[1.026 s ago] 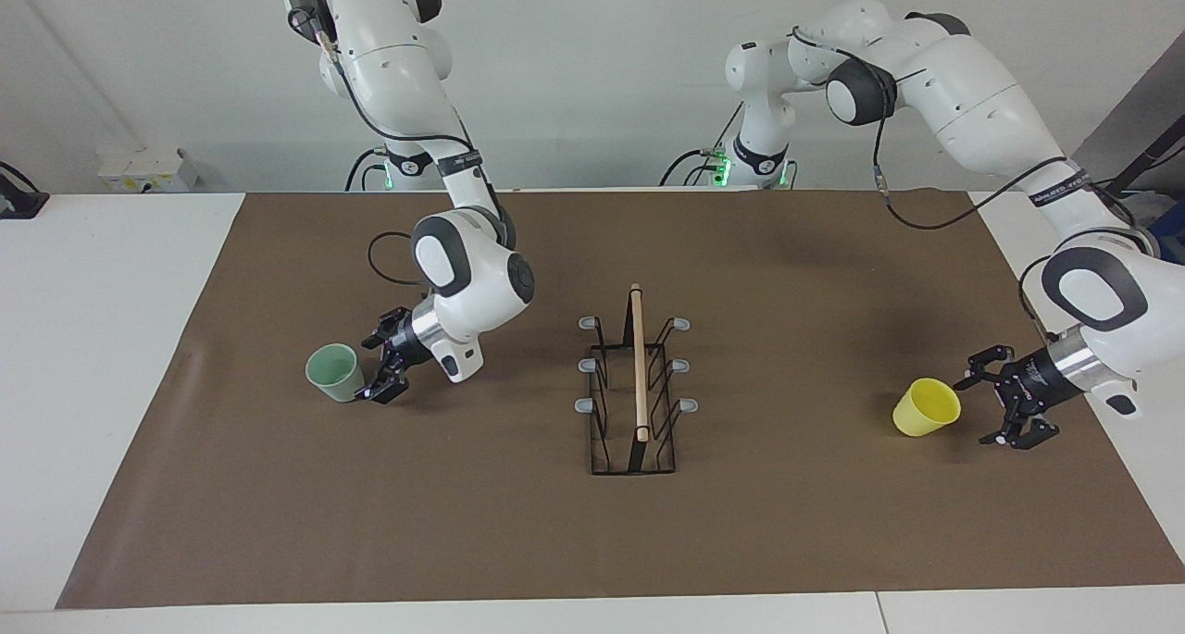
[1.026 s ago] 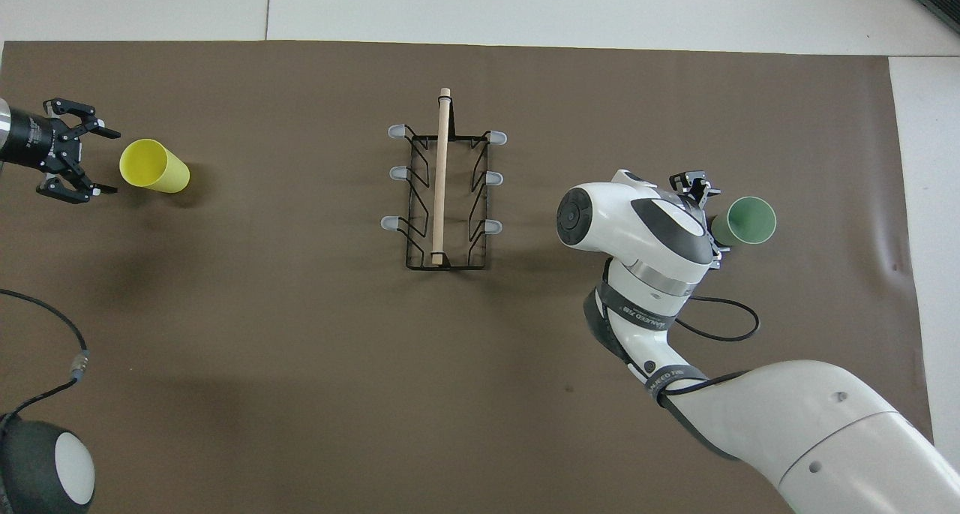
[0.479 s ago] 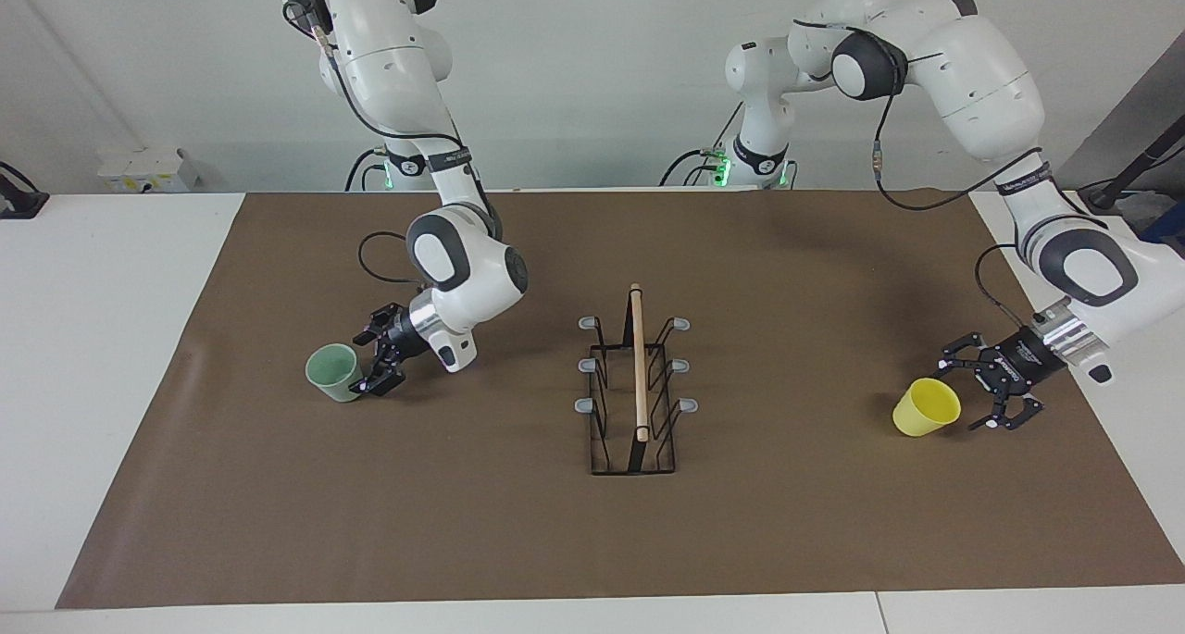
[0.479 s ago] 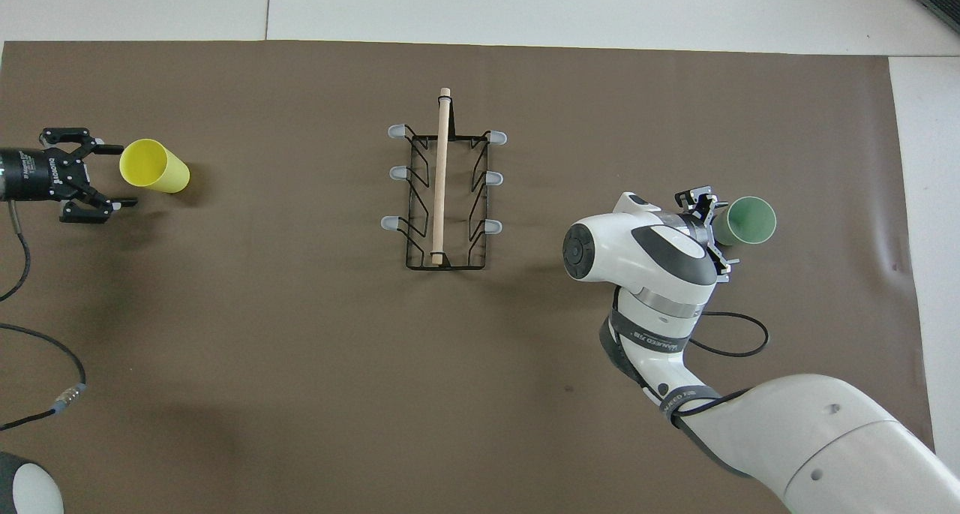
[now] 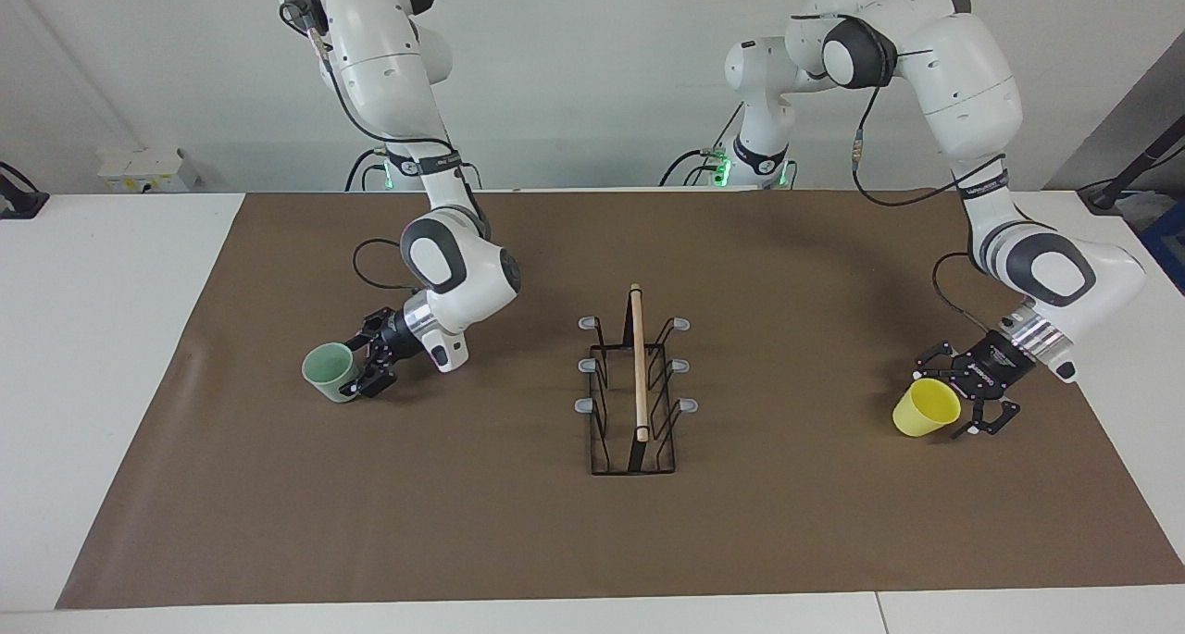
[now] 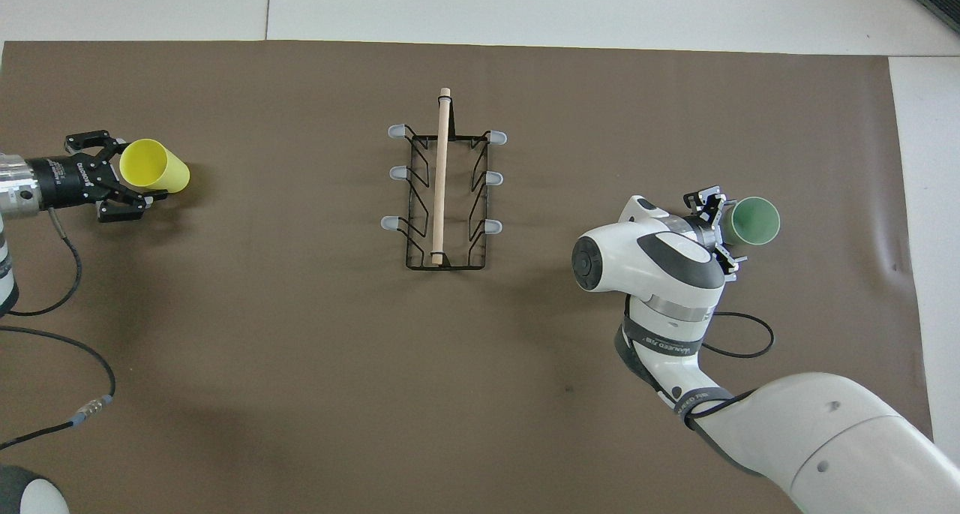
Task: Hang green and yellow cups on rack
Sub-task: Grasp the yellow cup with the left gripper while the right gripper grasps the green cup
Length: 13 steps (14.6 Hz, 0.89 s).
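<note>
Starting at the right arm's end of the table, I see the green cup (image 5: 329, 372) standing on the brown mat (image 5: 518, 532), mouth up and leaning a little, with my right gripper (image 5: 363, 372) pressed in at its side; its fingers are spread to either side of the cup's wall, though I cannot tell whether they have closed on it. The arm's grey-and-white wrist hangs low over the mat just beside the cup. In the middle of the mat stands the rack (image 5: 636, 395), a black wire frame with a light wooden rod (image 5: 638, 361) along its top and grey-tipped pegs (image 5: 587, 365) sticking out on both sides; none of them carries a cup, and the mat around the rack is bare. Toward the left arm's end stands the yellow cup (image 5: 925, 406), upright with its mouth up, beside my left gripper (image 5: 963, 401), whose fingers are wide apart and reach around the rim without gripping it. A black cable (image 6: 45, 315) from that arm trails over the mat in the overhead view. The mat covers most of a white table (image 5: 102, 356), and a plain pale wall runs along the robots' end, with a socket box (image 5: 146, 168) at its foot near the right arm's corner.
</note>
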{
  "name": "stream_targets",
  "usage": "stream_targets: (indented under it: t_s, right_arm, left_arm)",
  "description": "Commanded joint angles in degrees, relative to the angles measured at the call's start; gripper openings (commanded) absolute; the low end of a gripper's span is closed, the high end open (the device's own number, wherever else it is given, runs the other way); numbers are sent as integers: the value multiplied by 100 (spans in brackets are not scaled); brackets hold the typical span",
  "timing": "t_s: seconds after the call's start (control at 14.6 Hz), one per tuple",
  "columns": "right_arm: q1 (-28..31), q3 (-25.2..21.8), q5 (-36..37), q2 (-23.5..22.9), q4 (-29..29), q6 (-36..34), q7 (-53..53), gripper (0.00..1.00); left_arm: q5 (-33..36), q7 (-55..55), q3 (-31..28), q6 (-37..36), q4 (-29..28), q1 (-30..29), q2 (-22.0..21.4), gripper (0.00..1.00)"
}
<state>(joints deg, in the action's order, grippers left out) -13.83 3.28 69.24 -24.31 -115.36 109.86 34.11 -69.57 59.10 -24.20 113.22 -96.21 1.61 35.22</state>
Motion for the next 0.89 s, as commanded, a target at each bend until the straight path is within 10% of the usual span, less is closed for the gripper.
stream_targets:
  t_s: [0.0, 0.07, 0.14, 0.27, 0.34, 0.48, 0.82]
  right_arm:
    - [310, 50, 440, 111, -188, 411, -106, 100]
    - [372, 50, 485, 102, -188, 517, -106, 100]
    - [364, 50, 494, 94, -188, 527, -106, 100]
    - [372, 50, 494, 94, -188, 553, -115, 99]
    - [372, 50, 502, 94, -188, 554, -124, 79]
    - [346, 50, 494, 102, -188, 527, -193, 0]
    - [153, 67, -286, 94, 346, 228, -379, 0]
  left_arm:
    - [-268, -13, -5, 288, -530, 146, -331, 98]
    - [-320, -13, 12, 297, -548, 138, -331, 88]
    - [-390, -21, 4, 297, -548, 138, -340, 46]
    - [-408, -39, 12, 332, -557, 190, -375, 12]
    - [-443, -39, 12, 350, -557, 216, -384, 0]
    - [-426, -205, 3, 324, -486, 225, -497, 0]
    - [54, -303, -32, 333, -539, 383, -1095, 0]
